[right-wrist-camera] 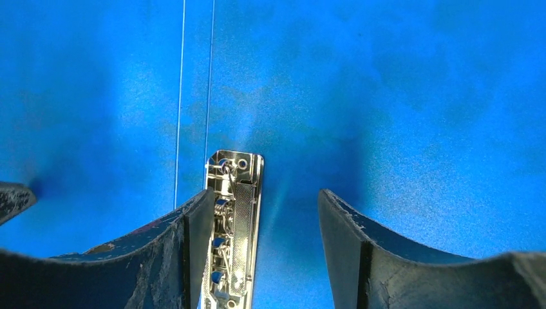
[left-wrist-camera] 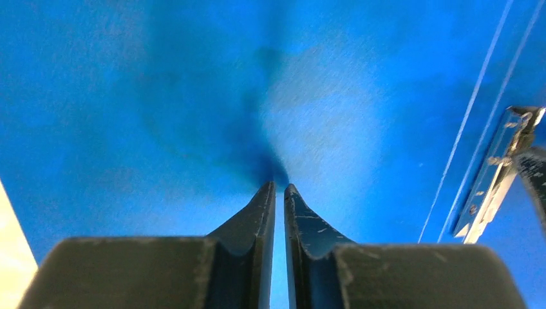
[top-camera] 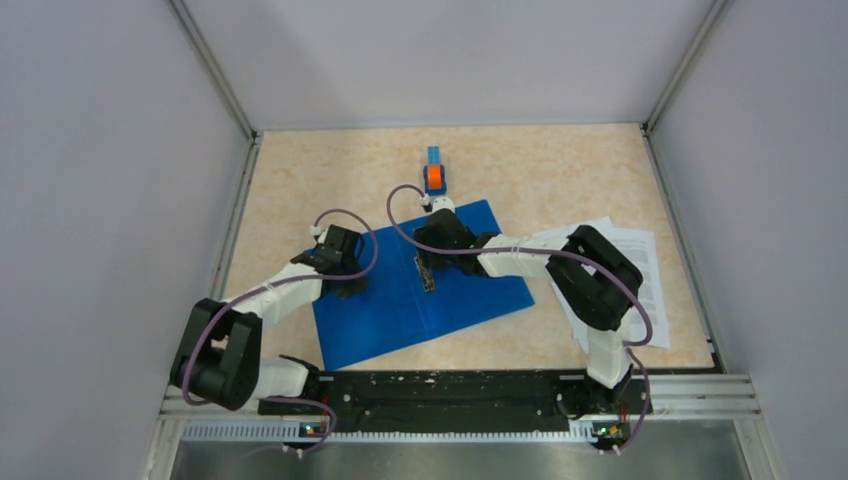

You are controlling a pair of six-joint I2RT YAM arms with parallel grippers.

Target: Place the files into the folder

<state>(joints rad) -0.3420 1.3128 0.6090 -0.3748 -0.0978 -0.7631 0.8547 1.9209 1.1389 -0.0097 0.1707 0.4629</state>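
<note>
The blue folder lies open and flat in the middle of the table, with its metal spine clip along the centre fold. The files, white printed sheets, lie on the table to its right, partly under my right arm. My left gripper is shut and empty, its tips down on the folder's left half. In the left wrist view the gripper shows only a thin slit between the jaws. My right gripper is open over the clip, which lies against the left finger's inner side.
A small blue-and-orange object stands just beyond the folder's far edge. Grey walls enclose the table on the left, back and right. A metal rail with the arm bases runs along the near edge.
</note>
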